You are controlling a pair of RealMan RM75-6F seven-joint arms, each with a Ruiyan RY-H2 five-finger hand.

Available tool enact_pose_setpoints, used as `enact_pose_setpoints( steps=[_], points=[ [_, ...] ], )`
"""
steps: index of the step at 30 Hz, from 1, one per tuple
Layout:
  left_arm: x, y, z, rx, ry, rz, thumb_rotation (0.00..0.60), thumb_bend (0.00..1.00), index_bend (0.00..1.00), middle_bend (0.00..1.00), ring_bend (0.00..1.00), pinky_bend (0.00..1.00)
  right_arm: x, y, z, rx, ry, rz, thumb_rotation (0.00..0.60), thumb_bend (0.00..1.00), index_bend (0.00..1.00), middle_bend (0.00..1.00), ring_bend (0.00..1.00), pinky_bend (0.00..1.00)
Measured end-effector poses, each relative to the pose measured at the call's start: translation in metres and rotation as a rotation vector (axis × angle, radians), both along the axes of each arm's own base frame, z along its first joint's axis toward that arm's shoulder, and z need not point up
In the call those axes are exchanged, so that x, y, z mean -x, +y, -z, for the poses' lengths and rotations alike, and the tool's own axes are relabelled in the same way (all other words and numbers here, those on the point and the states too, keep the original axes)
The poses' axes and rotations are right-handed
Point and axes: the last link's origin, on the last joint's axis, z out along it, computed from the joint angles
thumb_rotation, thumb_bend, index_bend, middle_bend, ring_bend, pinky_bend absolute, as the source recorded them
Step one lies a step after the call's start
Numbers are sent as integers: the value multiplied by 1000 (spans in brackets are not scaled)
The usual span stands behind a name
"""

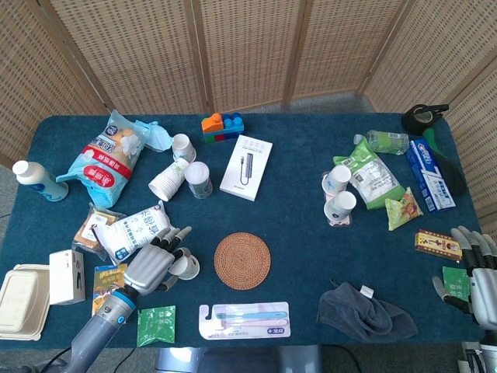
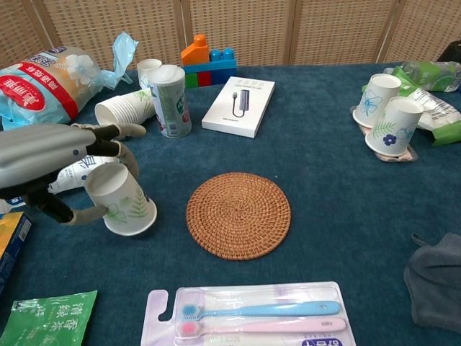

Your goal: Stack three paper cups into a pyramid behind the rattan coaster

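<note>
My left hand (image 2: pixel 50 155) grips an upside-down paper cup (image 2: pixel 121 200) with a green leaf print, thumb on its near side and a finger around its far side. The cup is tilted, left of the rattan coaster (image 2: pixel 238 214). In the head view the left hand (image 1: pixel 150 266) and the cup (image 1: pixel 185 266) sit left of the coaster (image 1: pixel 242 260). Two more paper cups (image 2: pixel 378 95) (image 2: pixel 393 126) stand at the right. A sleeve of cups (image 2: pixel 119 113) lies on its side at the back left. My right hand (image 1: pixel 474 272) hovers at the table's right edge, fingers apart, holding nothing.
A white box (image 2: pixel 238 106) lies behind the coaster, toy bricks (image 2: pixel 209 60) further back. A green-print tumbler (image 2: pixel 170 101) stands by the cup sleeve. A toothbrush pack (image 2: pixel 252 315) lies in front of the coaster, a grey cloth (image 2: pixel 436 281) at the right. Snack bags (image 1: pixel 105 159) crowd the left.
</note>
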Motion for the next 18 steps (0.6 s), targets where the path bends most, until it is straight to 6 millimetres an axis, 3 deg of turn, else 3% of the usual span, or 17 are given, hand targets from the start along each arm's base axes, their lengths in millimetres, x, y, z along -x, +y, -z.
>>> enact_pose_setpoints(
  steps=[9,18],
  points=[
    [-15,43,-11,-31,-52,-16,600,400,388,0,0,93,-4,-1,0,-1,3,-9,600,350,0,0,0,0],
    [-45,78,6,-37,-63,-3,600,400,381,0,0,85,-8,4,-3,6,8,-11,600,350,0,0,0,0]
  ],
)
